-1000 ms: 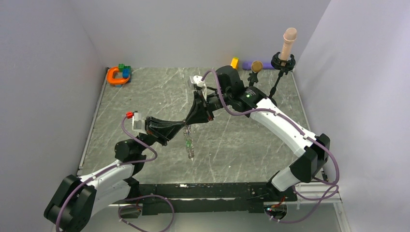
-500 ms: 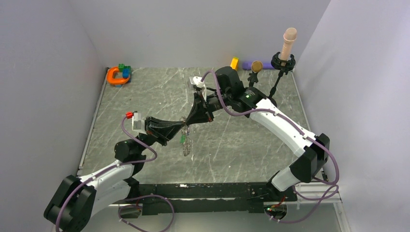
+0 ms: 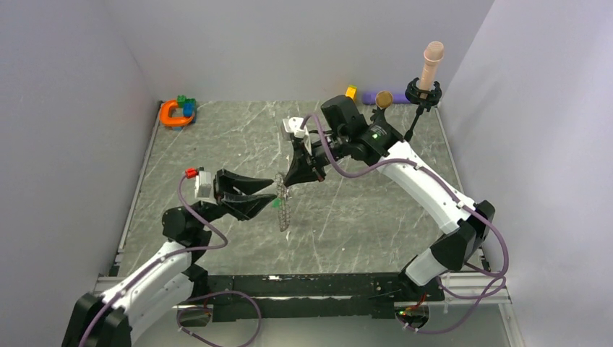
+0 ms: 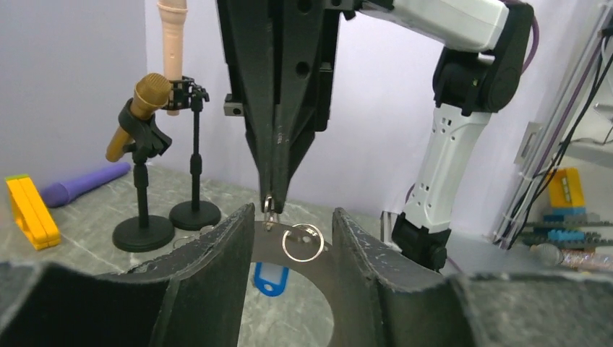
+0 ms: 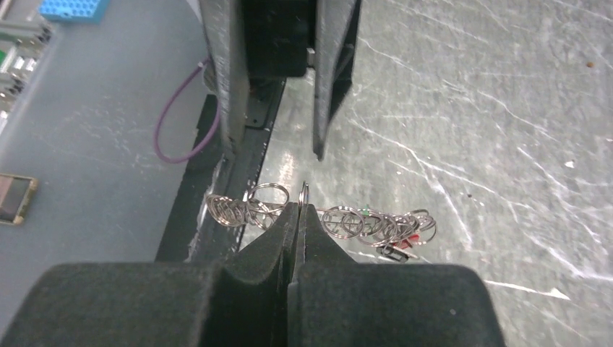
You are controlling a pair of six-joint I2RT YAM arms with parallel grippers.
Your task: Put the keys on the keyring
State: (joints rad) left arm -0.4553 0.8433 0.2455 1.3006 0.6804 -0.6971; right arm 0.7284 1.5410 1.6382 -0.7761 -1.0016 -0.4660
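Because my right end effector (image 3: 291,179) is closed on only the thin top edge of the silvery metal keyring (image 3: 283,213) with the bumpy outline, I judge this hold as weak. The keyring hangs from it in the air, above the middle of the grey marbled worktop (image 3: 217,144). The tiny keys with coloured plastic heads (image 5: 408,238) sit among its loops; I can make out a red and a green one. A blue head shows lower down in the left wrist view, but I cannot tell if it hangs or lies on the worktop. My left end effector (image 3: 269,195) is open, with one finger on each side of the ring, and as far as I see it grips nothing.

If the left fingers close off-centre, they can push the ring sideways and twist it out of the pinch, and then everything drops. The two end effectors are also very near each other, so a small wrong move can knock them together.

Around the ring the worktop gives free room on every side. The black microphone stands (image 3: 381,108) are well apart, behind the right arm, and the orange horseshoe-shaped toy (image 3: 172,113) is in the far left corner. The near edge is the closest limit.
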